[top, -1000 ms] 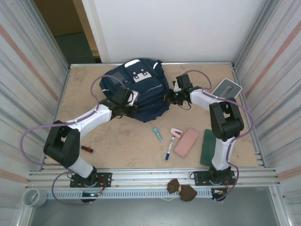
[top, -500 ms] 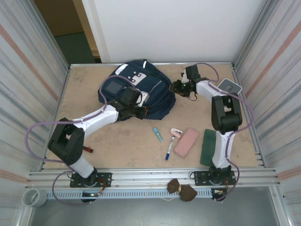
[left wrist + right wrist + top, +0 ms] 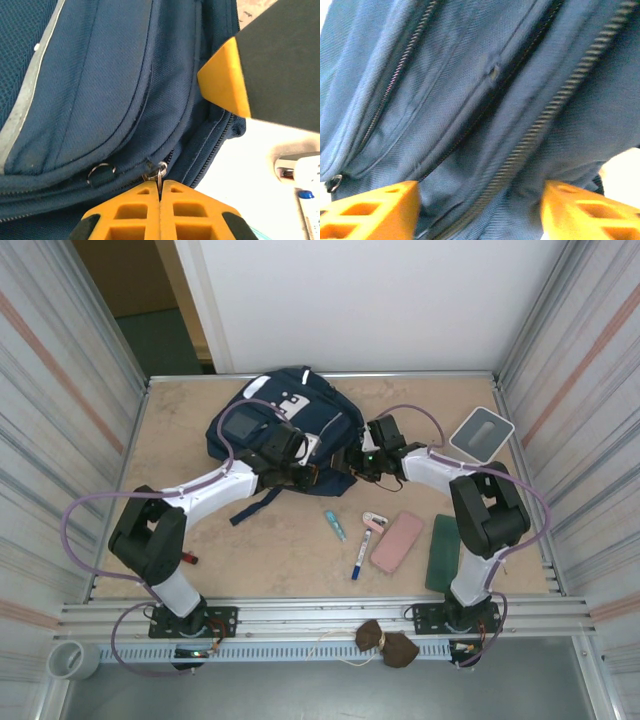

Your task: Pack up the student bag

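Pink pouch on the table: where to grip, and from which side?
Grip the pink pouch mid-length, across its narrow width, coming straight down. It lies flat, long axis tilted, so only the long edges offer the jaws a pinch. The blue marker and green notebook flank it, seemingly not touching.

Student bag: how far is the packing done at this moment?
Done: nothing visibly packed. In hand: the left jaws are shut on a zipper pull of the student bag; the right jaws stand open against its fabric. Left: the pink case, green notebook and pen lie on the table.
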Tool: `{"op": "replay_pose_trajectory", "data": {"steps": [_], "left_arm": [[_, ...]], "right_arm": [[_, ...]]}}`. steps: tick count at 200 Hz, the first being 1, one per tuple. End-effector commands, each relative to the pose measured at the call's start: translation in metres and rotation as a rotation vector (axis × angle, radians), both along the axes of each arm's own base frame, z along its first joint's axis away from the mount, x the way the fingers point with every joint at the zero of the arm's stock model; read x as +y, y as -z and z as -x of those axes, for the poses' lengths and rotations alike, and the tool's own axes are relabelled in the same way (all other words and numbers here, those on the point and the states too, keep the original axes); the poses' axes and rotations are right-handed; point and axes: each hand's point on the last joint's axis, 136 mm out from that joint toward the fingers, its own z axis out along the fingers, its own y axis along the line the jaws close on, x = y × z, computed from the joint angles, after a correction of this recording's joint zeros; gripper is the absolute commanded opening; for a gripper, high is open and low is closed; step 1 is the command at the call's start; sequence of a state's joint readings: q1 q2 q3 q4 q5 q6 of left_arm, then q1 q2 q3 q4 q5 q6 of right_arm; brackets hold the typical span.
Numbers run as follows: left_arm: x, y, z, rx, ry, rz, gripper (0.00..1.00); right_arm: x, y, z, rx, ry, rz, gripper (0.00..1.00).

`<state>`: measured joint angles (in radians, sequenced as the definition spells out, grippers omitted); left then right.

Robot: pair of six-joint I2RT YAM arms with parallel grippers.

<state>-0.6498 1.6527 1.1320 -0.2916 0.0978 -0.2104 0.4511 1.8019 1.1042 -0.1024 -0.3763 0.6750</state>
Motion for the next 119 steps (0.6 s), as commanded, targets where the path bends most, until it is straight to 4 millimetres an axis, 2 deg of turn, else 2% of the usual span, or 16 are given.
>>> {"op": "replay_pose_trajectory", "data": {"steps": [1,16,43,93,119], "left_arm": [[-0.001,-0.024,0.000,-0.066,-0.002,0.045,0.00],[0.016,-0.023,0.001,-0.072,-0.032,0.032,0.00],[0.064,-0.010,-0.007,-0.069,-0.141,-0.027,0.00],[0.166,0.010,-0.029,-0.050,-0.468,-0.147,0.00],[0.194,0.013,-0.037,-0.062,-0.588,-0.124,0.01]], "right_arm": [[-0.023,0.017,-0.016,-0.023,0.092,0.120,0.32],[-0.037,0.018,-0.018,-0.042,0.121,0.159,0.15],[-0.046,0.013,-0.018,-0.048,0.130,0.147,0.00],[-0.041,0.015,-0.016,-0.041,0.109,0.130,0.00],[-0.031,0.014,-0.012,-0.039,0.074,0.099,0.00]]}}
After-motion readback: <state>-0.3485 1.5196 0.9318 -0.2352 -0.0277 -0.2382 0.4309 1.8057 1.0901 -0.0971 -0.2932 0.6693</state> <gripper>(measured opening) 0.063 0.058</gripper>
